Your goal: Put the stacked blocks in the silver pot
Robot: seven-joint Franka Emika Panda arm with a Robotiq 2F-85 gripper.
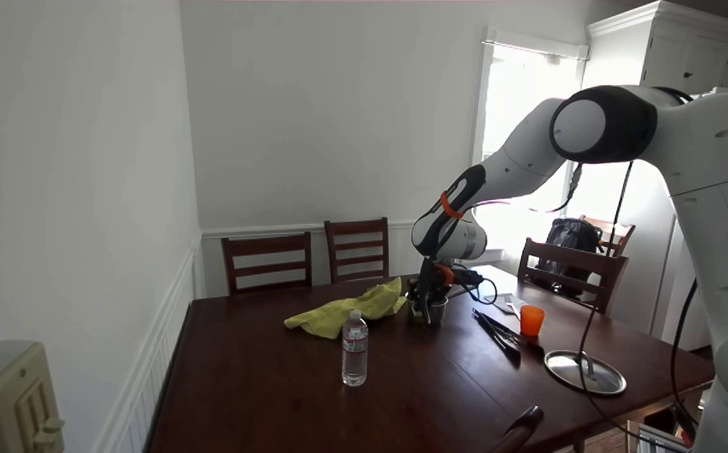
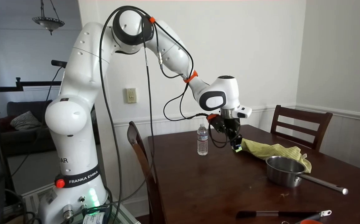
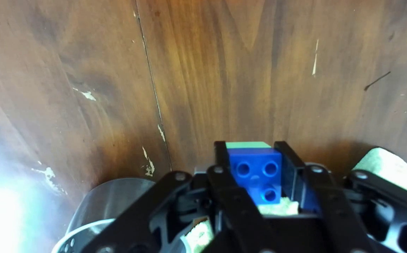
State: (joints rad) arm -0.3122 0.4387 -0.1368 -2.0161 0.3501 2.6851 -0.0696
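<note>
The stacked blocks (image 3: 256, 175), one blue and one green, sit between the fingers of my gripper (image 3: 250, 146) in the wrist view. The fingers are shut on them. In an exterior view the blocks (image 2: 238, 149) show as a small blue-green bit at the tip of my gripper (image 2: 236, 143). They appear held over the table; the exact height is unclear. The silver pot (image 2: 284, 178) stands upright on the table beside the gripper, its long handle pointing away. It also shows partly hidden behind my gripper (image 1: 425, 308) as a grey pot (image 1: 440, 311), and at lower left in the wrist view (image 3: 108, 200).
A yellow cloth (image 1: 351, 311) lies crumpled by the gripper and pot. A clear bottle (image 1: 355, 352) stands upright nearby. Dark tongs (image 1: 497, 333), an orange cup (image 1: 532, 320) and a shiny lid (image 1: 584, 372) are farther along the table. Chairs surround it.
</note>
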